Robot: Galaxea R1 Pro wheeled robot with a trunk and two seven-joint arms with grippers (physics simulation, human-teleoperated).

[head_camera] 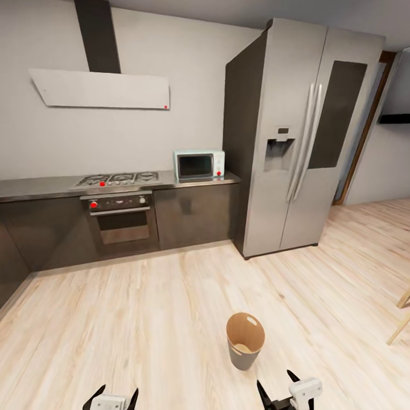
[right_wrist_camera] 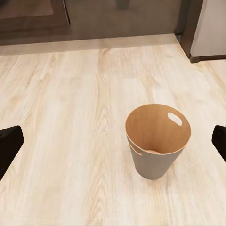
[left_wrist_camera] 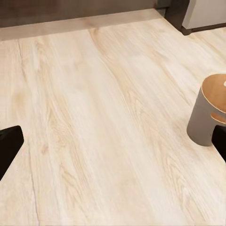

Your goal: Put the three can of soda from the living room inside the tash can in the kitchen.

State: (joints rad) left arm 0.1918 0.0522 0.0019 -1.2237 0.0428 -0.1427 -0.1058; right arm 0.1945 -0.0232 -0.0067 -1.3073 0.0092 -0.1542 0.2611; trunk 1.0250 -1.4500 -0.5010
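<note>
In the head view the tash can (head_camera: pixel 245 340) stands upright on the pale wood floor (head_camera: pixel 142 319) of the kitchen, well in front of the fridge (head_camera: pixel 296 136), with my left gripper (head_camera: pixel 111 400) and right gripper (head_camera: pixel 287 393) low and just short of it, both spread and holding nothing. In the left wrist view the bin sits off to one side of my fingers (left_wrist_camera: pixel 9 148), so that arm is idle. In the right wrist view the open mouth lies between my parted fingers (right_wrist_camera: pixel 9 146); no soda can is visible inside, so I judge the bin is placed to receive drops
</note>
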